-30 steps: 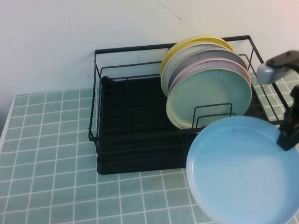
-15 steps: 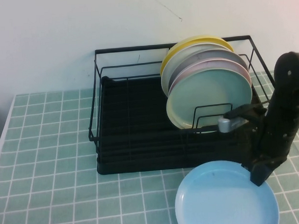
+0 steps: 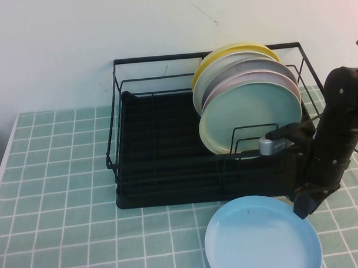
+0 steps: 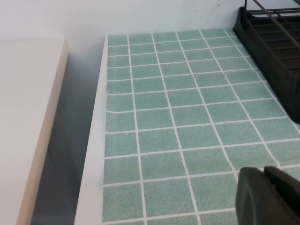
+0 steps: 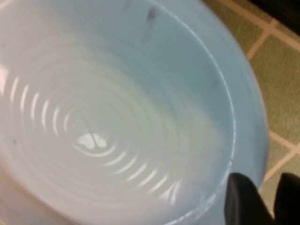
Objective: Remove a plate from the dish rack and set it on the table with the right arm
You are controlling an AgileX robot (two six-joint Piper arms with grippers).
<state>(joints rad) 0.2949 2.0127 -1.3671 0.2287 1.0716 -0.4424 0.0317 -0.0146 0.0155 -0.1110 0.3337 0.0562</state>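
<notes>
The sky-blue plate [image 3: 262, 240] lies face up and low on the green tiled table [image 3: 63, 173], just in front of the black dish rack [image 3: 162, 170]. My right gripper [image 3: 304, 207] points down at the plate's right rim. In the right wrist view the plate [image 5: 117, 117] fills the frame; my right gripper [image 5: 265, 201] has one finger inside the rim and one outside, partly open. My left gripper [image 4: 269, 197] is shut and empty, hovering over bare tiles [image 4: 164, 117] left of the rack [image 4: 276, 56]; it is out of the high view.
Several plates stand upright in the rack's right half: a mint-green one [image 3: 252, 117] in front, a pink-rimmed one [image 3: 227, 85] and a yellow one [image 3: 235, 50] behind. The table's left edge drops beside a white surface [image 4: 28, 117].
My right arm has come down and leftward with the plate, from raised and tilted over the rack's front to low and flat on the tiles. The left arm has not moved.
</notes>
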